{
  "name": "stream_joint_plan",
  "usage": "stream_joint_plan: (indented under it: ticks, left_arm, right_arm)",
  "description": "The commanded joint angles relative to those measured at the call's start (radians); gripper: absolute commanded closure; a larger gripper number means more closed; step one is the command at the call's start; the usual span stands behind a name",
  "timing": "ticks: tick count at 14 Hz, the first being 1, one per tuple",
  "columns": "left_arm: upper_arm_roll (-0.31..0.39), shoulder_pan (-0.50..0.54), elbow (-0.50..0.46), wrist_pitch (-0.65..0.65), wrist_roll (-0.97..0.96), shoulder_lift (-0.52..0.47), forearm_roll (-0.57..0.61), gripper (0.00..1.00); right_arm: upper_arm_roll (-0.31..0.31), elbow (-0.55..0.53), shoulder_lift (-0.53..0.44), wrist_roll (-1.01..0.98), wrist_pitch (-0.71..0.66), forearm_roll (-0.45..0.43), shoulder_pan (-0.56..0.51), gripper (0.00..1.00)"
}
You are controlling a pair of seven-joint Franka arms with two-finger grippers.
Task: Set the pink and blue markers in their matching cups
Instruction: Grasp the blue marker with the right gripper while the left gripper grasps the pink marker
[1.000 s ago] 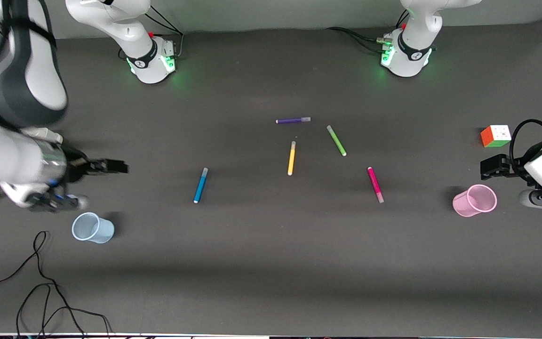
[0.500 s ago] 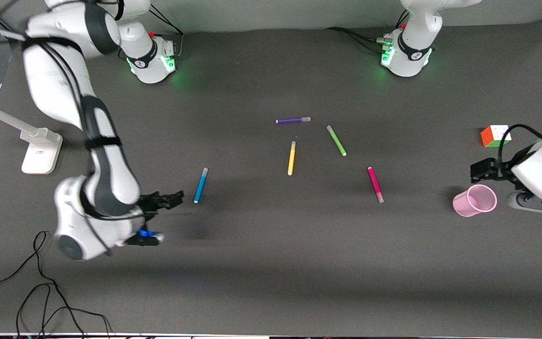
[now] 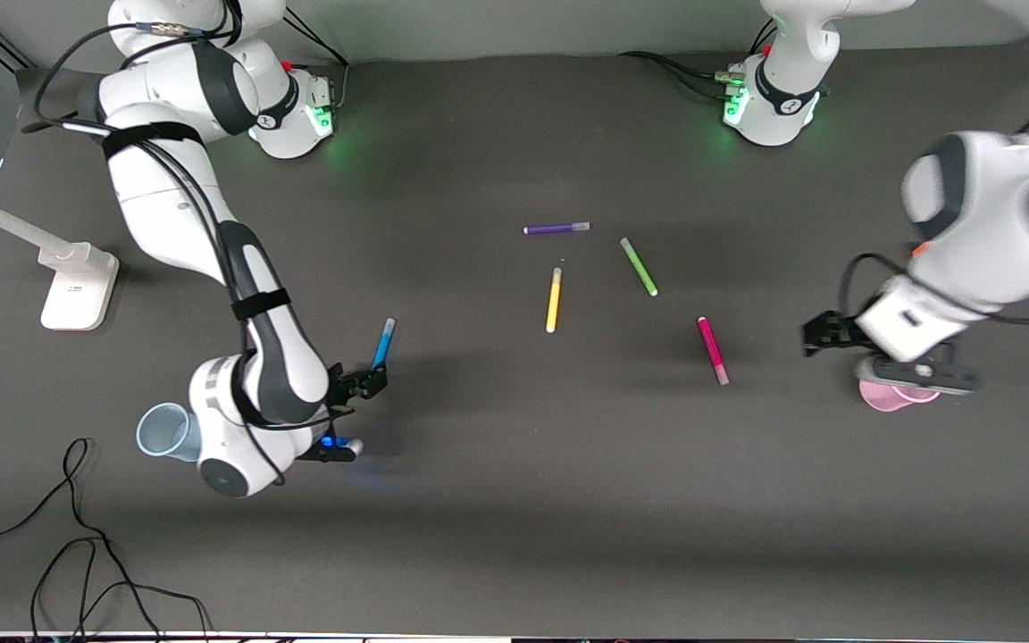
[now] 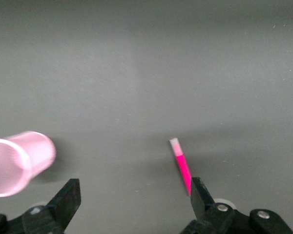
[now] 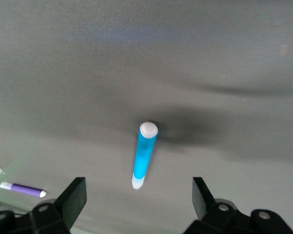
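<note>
The blue marker (image 3: 382,344) lies on the dark table, its lower end under my right gripper (image 3: 365,383). In the right wrist view the marker (image 5: 145,153) lies just ahead of the open, empty right gripper (image 5: 139,200). The pale blue cup (image 3: 160,431) stands beside the right wrist, partly hidden. The pink marker (image 3: 712,350) lies toward the left arm's end. My left gripper (image 3: 821,334) hovers open between it and the pink cup (image 3: 891,398), which the wrist half covers. In the left wrist view the marker (image 4: 181,165) reaches one fingertip (image 4: 199,192) and the cup (image 4: 19,161) stands upright.
A purple pen (image 3: 556,229), a green pen (image 3: 639,266) and a yellow pen (image 3: 554,300) lie mid-table, farther from the front camera. A white stand (image 3: 77,288) and loose black cables (image 3: 77,536) are at the right arm's end. The purple pen (image 5: 22,189) shows in the right wrist view.
My right arm swung in from the table's end to the blue marker. My left arm moved from beside the pink cup toward the pink marker and now covers the cube and part of the cup.
</note>
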Motion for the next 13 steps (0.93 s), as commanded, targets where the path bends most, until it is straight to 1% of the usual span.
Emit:
stream_joint_plan:
  ticks: [1, 3, 5, 7, 9, 11, 13]
  left_arm:
    - [0.006, -0.091, -0.111, 0.089, -0.159, 0.023, -0.005, 0.00]
    - [0.003, -0.121, -0.108, 0.098, -0.172, 0.094, -0.005, 0.00]
    - [0.003, -0.127, -0.109, 0.098, -0.225, 0.138, -0.005, 0.01]
    - [0.003, -0.127, -0.111, 0.090, -0.239, 0.180, -0.005, 0.02]
    - [0.003, -0.139, -0.104, 0.106, -0.239, 0.238, -0.005, 0.02]
    - [0.003, -0.142, -0.106, 0.145, -0.241, 0.266, -0.005, 0.03]
    - [0.003, -0.142, -0.106, 0.164, -0.241, 0.289, -0.005, 0.04]
  right_arm:
    - [-0.003, 0.032, 0.036, 0.027, -0.003, 0.020, 0.006, 0.05]
    - [-0.003, 0.033, 0.043, 0.028, 0.023, 0.020, 0.006, 0.06]
    - [-0.003, 0.033, 0.045, 0.031, 0.034, 0.019, 0.006, 0.07]
    - [-0.003, 0.033, 0.051, 0.042, 0.049, 0.019, 0.006, 0.12]
    - [-0.003, 0.033, 0.054, 0.053, 0.063, 0.020, 0.012, 0.21]
    - [-0.003, 0.030, 0.056, 0.057, 0.061, 0.019, 0.026, 0.24]
    - [-0.003, 0.027, 0.057, 0.070, 0.061, 0.019, 0.030, 0.24]
